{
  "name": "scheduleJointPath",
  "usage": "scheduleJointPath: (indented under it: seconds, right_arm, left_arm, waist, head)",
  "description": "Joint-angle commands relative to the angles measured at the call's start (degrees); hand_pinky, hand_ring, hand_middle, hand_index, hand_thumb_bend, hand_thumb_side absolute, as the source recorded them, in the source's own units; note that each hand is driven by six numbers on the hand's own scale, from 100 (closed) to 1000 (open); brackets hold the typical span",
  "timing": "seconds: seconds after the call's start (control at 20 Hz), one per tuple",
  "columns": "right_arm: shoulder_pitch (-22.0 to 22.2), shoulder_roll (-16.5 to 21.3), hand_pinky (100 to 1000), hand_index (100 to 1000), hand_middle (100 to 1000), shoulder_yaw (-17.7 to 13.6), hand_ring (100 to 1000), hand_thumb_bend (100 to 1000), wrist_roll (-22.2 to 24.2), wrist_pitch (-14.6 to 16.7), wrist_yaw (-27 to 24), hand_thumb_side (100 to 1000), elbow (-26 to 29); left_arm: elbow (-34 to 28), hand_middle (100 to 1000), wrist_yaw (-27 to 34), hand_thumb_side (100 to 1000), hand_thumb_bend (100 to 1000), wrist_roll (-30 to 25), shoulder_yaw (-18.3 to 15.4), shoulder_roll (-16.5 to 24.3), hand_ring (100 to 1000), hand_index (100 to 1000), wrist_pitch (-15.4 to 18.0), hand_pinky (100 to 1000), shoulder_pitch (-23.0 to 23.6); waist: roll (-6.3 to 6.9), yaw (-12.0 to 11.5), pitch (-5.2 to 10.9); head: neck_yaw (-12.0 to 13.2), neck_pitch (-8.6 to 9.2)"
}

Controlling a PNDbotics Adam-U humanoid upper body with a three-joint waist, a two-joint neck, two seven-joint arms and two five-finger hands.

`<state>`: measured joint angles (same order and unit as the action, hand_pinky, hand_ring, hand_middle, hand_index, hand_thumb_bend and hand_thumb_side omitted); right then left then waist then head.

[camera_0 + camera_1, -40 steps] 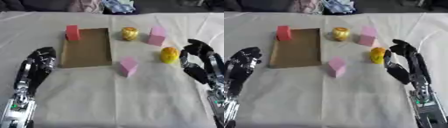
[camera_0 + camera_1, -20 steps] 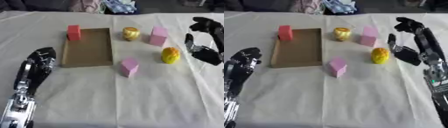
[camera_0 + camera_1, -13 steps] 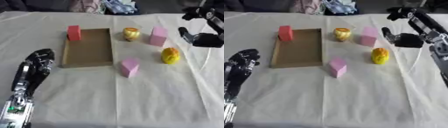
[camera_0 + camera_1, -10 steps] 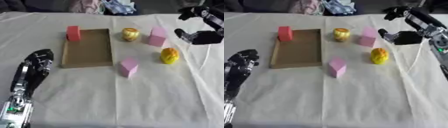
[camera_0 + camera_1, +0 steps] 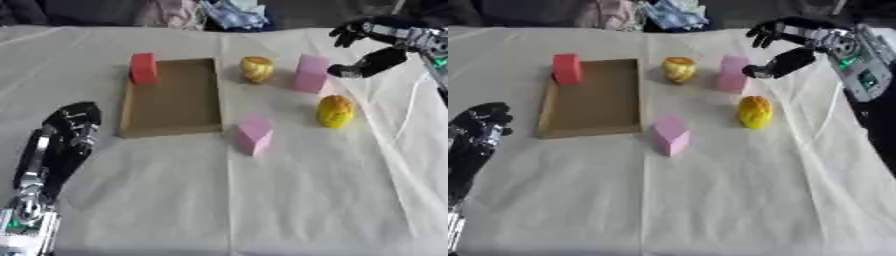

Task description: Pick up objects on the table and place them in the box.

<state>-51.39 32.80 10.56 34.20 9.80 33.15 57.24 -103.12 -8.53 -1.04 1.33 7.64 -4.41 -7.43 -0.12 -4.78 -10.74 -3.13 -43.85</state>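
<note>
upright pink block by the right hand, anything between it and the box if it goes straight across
Yes. The yellow-gold round object sits on the cloth between the upright pink block and the box. The right hand hangs open beside the block, nothing between them.

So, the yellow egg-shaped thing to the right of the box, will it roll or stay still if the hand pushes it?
The yellow egg-shaped object looks rounded all over, so a sideways push would probably make it roll, likely in a curve. The cloth-covered table may slow it somewhat. It keeps its shape lying there, so it is probably rigid. The surface looks smooth, so it might slip between curled fingers.
</note>
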Motion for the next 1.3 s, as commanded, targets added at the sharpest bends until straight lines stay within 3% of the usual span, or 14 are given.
scheduleJointPath:
  seconds: [0.05,0.45,1.3]
  right_arm:
    - [-2.78,-0.71,955,938,781,-1.70,838,404,0.22,0.94,3.03,461,-4.03]
    - [-5.69,-3.20,965,944,788,-3.72,845,421,-1.38,1.83,7.98,460,-10.13]
    - [-5.68,-4.24,976,941,797,-5.51,853,432,-3.89,1.51,15.02,454,-15.65]
  left_arm:
    - [-0.71,722,0.01,551,246,-0.21,0.18,1.01,758,767,0.12,728,-0.27]
    - [-0.72,722,0.04,552,246,-0.41,0.32,0.93,758,767,0.14,728,-0.29]
    - [-0.72,722,0.05,554,244,-0.62,0.41,0.84,758,767,0.14,730,-0.27]
  waist:
    - [-0.22,-0.17,1.48]
    - [-0.14,-0.68,1.35]
    - [-0.02,-1.09,0.98]
  head:
    - [-0.12,-0.27]
    - [-0.30,-0.27]
    - [-0.37,-0.27]
